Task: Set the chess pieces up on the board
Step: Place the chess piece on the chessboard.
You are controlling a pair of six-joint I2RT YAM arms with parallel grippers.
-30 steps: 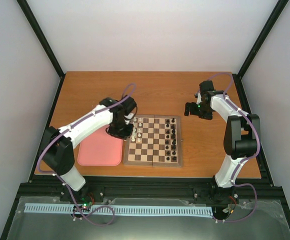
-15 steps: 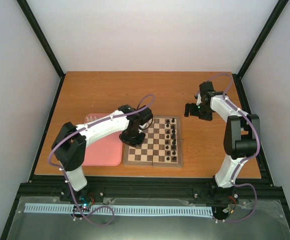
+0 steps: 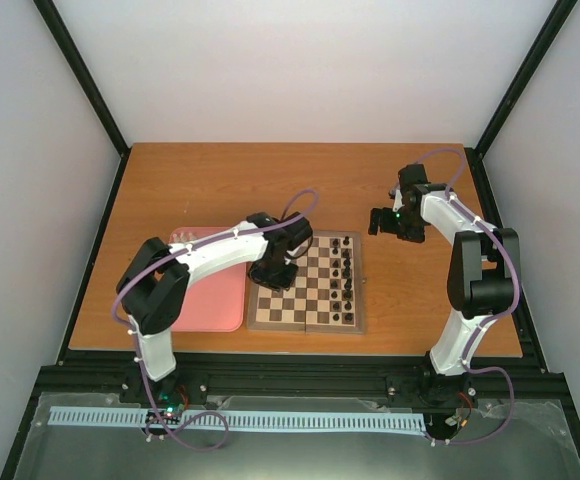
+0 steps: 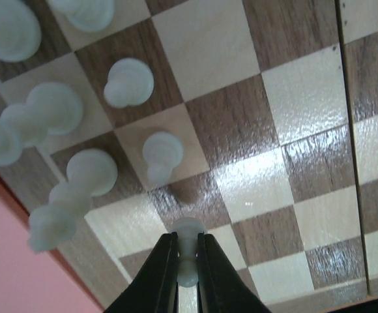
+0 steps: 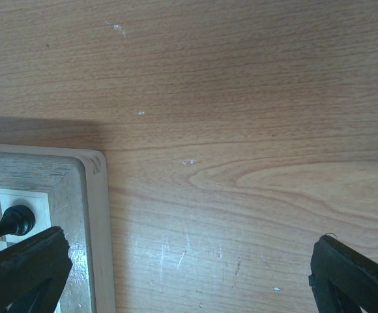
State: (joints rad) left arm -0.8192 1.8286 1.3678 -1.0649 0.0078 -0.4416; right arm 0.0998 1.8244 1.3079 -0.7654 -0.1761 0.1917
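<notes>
The left end effector (image 4: 188, 261) is pinching a white chess piece (image 4: 188, 231) by its neck, holding it upright for placing on the board (image 4: 293, 98); the right end effector (image 5: 189, 261) is hovering, jaws spread.

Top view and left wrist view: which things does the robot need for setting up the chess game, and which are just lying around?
Needed: white chess pieces, pink tray, board, left tool pinching a white pawn.
Lying about: black pieces standing on the board, open right tool.
</notes>
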